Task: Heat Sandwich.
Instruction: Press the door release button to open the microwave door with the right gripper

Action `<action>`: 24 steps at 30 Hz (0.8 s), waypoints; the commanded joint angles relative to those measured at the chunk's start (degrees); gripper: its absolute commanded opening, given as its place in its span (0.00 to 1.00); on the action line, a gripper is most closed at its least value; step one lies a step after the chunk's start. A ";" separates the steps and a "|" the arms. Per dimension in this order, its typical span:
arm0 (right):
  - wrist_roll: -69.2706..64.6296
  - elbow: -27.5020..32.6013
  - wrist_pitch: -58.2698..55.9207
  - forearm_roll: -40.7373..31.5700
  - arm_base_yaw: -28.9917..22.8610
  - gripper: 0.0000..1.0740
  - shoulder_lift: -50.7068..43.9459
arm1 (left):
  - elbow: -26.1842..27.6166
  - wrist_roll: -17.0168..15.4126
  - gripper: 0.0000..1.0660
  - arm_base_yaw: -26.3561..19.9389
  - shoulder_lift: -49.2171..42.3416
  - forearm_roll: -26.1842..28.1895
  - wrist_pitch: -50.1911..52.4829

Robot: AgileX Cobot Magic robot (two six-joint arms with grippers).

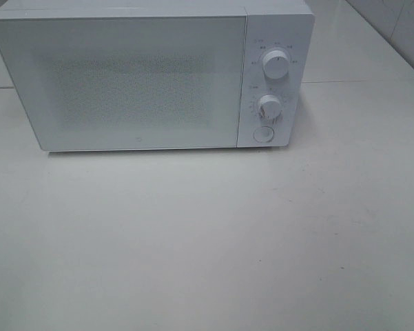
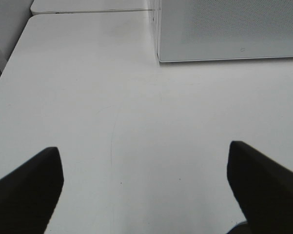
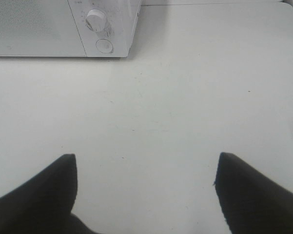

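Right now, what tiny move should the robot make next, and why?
Probably reach the right claw toward the round button below the lower knob on the microwave, to pop its door. The door looks shut, the right claw and the left claw are both open and hold nothing, and no sandwich shows in any view.

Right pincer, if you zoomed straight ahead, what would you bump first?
Probably just the white table: the open right pincer seems aimed at bare tabletop, beside the microwave rather than at it. Depth is unclear.
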State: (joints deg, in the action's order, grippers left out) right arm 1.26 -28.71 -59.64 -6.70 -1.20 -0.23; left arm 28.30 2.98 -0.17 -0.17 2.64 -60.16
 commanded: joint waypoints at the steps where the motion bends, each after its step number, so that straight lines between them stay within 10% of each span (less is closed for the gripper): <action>1: -0.23 0.06 0.34 0.63 0.52 0.71 -1.49 | -0.17 -0.06 0.79 0.00 -1.15 0.29 0.69; 24: -1.26 -0.97 12.38 2.64 0.52 0.71 -1.49 | -0.17 -0.06 0.79 0.00 -1.15 0.29 0.69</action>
State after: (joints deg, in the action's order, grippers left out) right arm 0.00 -29.62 -51.62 -4.98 -1.20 -0.23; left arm 28.30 2.98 -0.17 -0.17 2.64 -60.16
